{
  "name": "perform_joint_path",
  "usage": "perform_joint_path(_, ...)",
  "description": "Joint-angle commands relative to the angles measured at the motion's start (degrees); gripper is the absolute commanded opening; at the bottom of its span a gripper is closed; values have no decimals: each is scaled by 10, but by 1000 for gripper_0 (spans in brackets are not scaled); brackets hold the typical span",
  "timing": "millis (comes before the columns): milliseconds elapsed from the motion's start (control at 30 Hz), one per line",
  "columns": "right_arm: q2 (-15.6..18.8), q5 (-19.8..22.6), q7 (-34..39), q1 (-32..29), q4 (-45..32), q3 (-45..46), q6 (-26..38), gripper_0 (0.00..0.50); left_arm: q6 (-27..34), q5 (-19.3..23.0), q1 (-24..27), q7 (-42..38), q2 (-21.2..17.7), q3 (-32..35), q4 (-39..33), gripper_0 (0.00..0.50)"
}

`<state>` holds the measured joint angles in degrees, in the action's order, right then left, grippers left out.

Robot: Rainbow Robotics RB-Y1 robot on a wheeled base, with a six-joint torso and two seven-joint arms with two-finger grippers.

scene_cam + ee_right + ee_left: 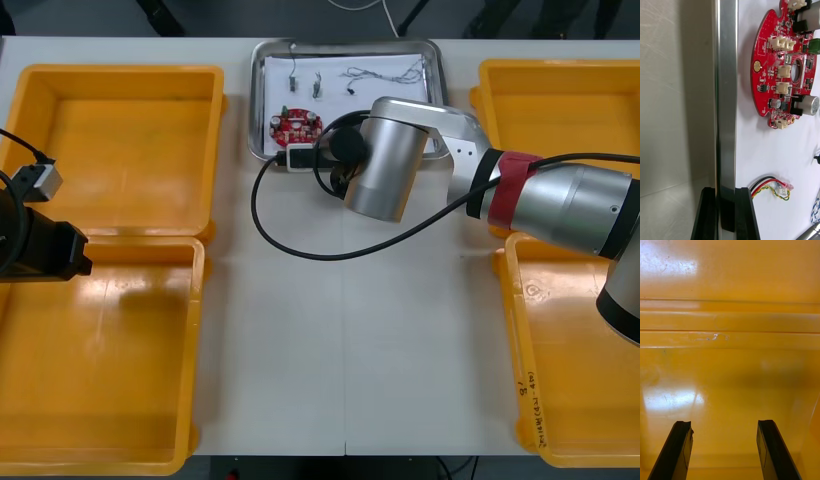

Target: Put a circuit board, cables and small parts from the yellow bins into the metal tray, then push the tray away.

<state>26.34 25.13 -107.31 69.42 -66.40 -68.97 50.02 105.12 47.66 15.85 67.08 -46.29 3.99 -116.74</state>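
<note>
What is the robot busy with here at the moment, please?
The right gripper has its jaws shut on the rim of the shiny metal tray, which holds a round red circuit board, a red and yellow cable and small metal parts. The left gripper hangs, jaws open, over a yellow plastic bin. Loading looks done; pushing seems next.

I work over a light table (pixel 400 350) (matte, faintly scuffed), with a thin seam (pixel 345 380) running down its middle. Beyond its far edge I see dark grey floor (pixel 90 18), with black furniture legs (pixel 163 17) standing on it.
</note>
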Motion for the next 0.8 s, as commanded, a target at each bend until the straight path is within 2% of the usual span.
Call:
perform_joint_path(33, -9, -1, -15, 37, 18, 21, -23, 0, -2, 4, -11, 45, 6, 19, -17, 500)
perform_joint_path(400, -11, 14, -16, 37, 22, 26, -19, 4, -2, 4, -11, 45, 6, 19, -17, 500)
perform_joint_path(467, -12, 14, -16, 37, 23, 26, -18, 153, -2, 4, -11, 45, 6, 19, -17, 500)
perform_joint_path(600, -15, 14, -16, 37, 22, 28, -12, 305, -2, 4, -11, 45, 6, 19, -17, 500)
perform_joint_path(667, -16, 14, -16, 37, 22, 29, -7, 417, -2, 4, -11, 45, 6, 19, -17, 500)
perform_joint_path(700, -16, 14, -16, 38, 22, 30, -5, 442, -2, 4, -11, 45, 6, 19, -17, 500)
perform_joint_path(733, -18, 15, -16, 38, 22, 32, -3, 489, -2, 4, -11, 45, 6, 19, -17, 500)
perform_joint_path(800, -20, 15, -16, 38, 22, 35, 4, 500, -2, 4, -11, 45, 6, 19, -17, 500)
